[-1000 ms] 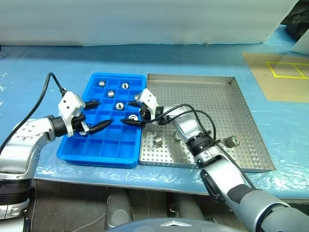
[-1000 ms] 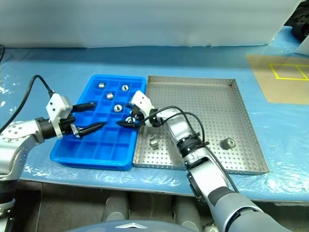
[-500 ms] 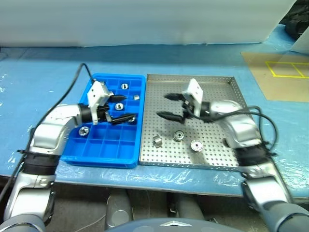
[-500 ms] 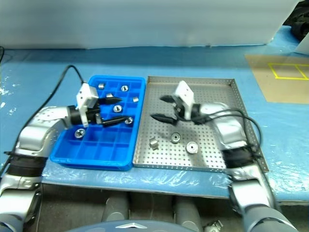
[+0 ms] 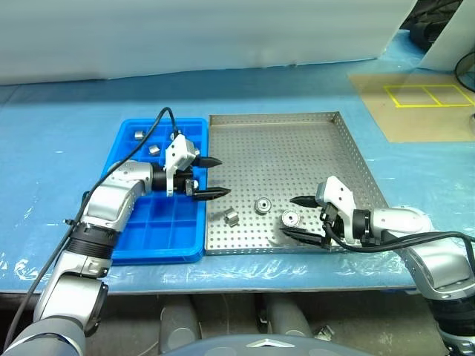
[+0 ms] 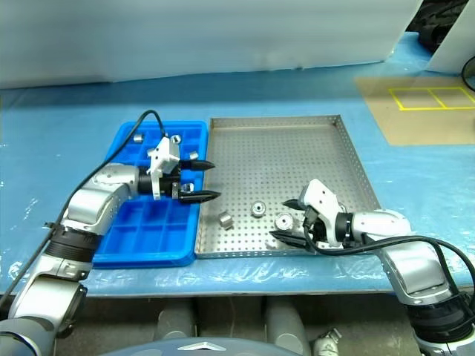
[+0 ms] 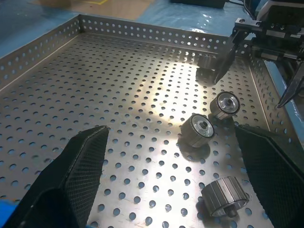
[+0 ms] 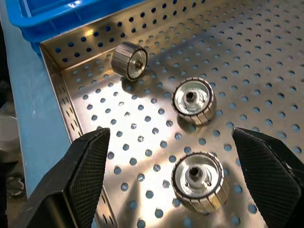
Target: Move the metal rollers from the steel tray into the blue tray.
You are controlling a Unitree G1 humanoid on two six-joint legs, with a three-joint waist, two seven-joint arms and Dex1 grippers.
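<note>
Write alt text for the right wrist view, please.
Three metal rollers lie on the perforated floor of the steel tray, between the two open black jaws of the right gripper. A corner of the blue tray shows behind.

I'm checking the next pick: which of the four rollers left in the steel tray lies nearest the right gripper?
The roller directly before the right gripper; two other rollers lie farther toward the blue tray.

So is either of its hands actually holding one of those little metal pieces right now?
No. Both the left hand and the right hand are open and empty; four metal rollers lie loose on the steel tray.
</note>
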